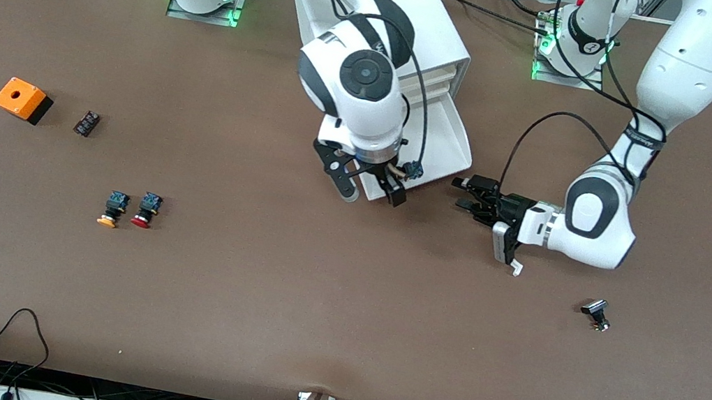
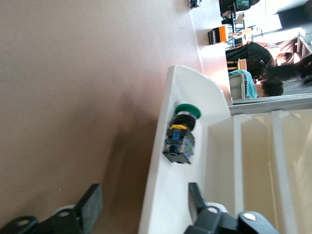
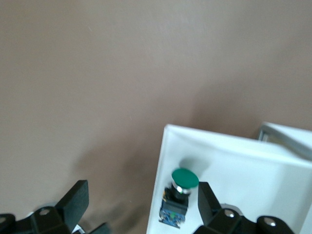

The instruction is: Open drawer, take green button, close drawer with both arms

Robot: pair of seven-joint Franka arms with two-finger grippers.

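The drawer (image 1: 437,152) stands pulled open with the button (image 2: 181,135) lying in it. The right gripper (image 1: 368,191) hovers over the drawer, fingers apart; the left gripper (image 1: 470,194) waits beside the drawer, fingers apart.

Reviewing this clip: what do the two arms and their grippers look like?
Both arms are glossy white with black joint rings and round dark-grey joint caps, black cables looping along them. The right gripper and left gripper have black fingers. Green lights glow at both bases.
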